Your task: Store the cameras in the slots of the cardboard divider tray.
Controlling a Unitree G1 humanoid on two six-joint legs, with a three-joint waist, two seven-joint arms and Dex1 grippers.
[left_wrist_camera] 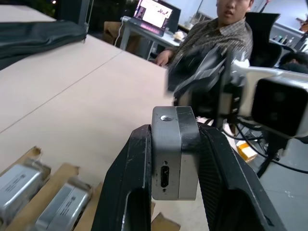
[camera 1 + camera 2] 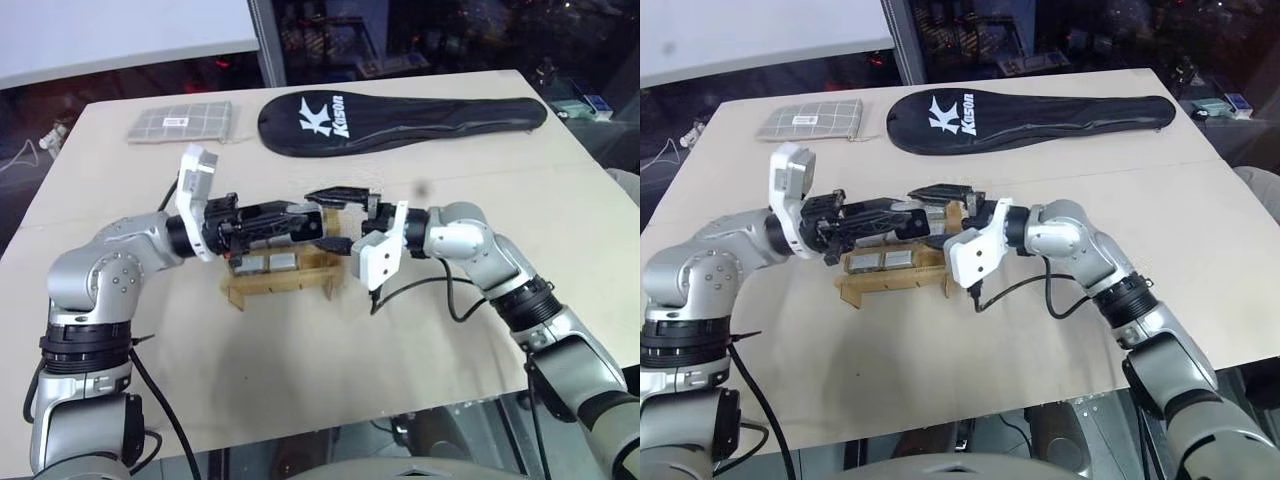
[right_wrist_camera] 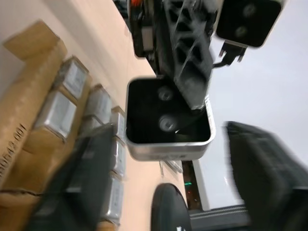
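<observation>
- One camera (image 1: 174,153) was pinched between the two black fingers (image 1: 126,185) of the left claw (image 2: 318,226), which was pressed together on its silver-grey sides; the face with the small port was turned toward that wrist.
- Opposite it, the right claw (image 2: 343,208) stood spread, its fingers (image 3: 269,173) wide on either side of the same camera's black lens face (image 3: 166,113) and, as far as the blurred right wrist view allowed, not touching it.
- Both claws lay roughly level and pointed at each other, meeting above the cardboard divider tray (image 2: 283,278) on the tabletop (image 2: 300,370).
- Directly below and slightly farther from the robot than the held camera lay the tray; several slots already carried cameras (image 3: 57,110), their metal tops visible in both wrist views.
- Judged relation for the coming move: the camera hung over the tray's near side, so the free slot probably lay underneath the claws, at the right end of the near row.
- Judged nearer arm: the left, since it alone carried the camera; the right would have to draw aside before a descent.
- Judged long axis: the camera's body ran along the left fingers, level, so the wrist would need to tip downward to bring it upright into a slot.
- Away from the work, a black racket cover (image 2: 400,118) and a grey checked pouch (image 2: 183,122) rested near the tabletop's far edge.
</observation>
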